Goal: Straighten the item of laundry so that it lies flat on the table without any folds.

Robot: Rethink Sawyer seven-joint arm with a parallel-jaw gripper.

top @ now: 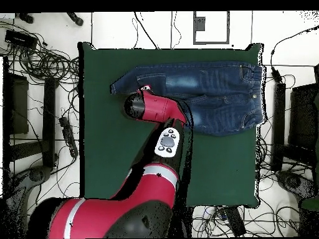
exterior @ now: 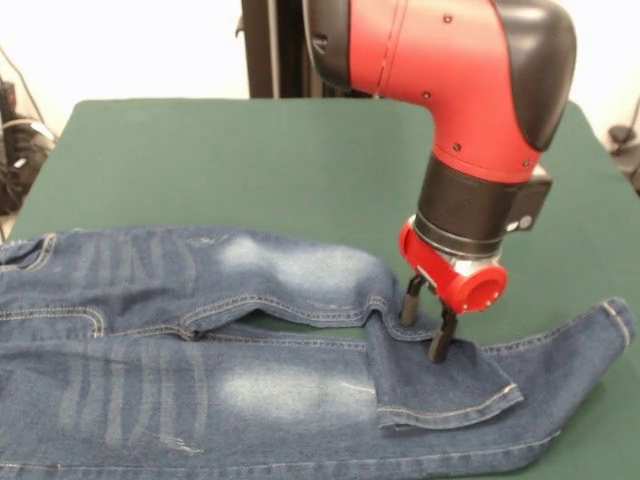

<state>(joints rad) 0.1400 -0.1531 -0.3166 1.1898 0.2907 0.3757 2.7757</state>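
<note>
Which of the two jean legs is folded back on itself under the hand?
The far leg in the front view: its lower end is doubled over, with the hem lying on the near leg, which runs out straight. The hand is at that fold.

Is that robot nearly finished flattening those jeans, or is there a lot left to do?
Mostly done, not finished. The jeans lie spread on the green table, with the near leg stretched out straight. In hand: the gripper is down on the far leg, its fingers astride the denim where that leg is folded back across the other. Left: unfolding that cuff end so both legs lie flat.
</note>
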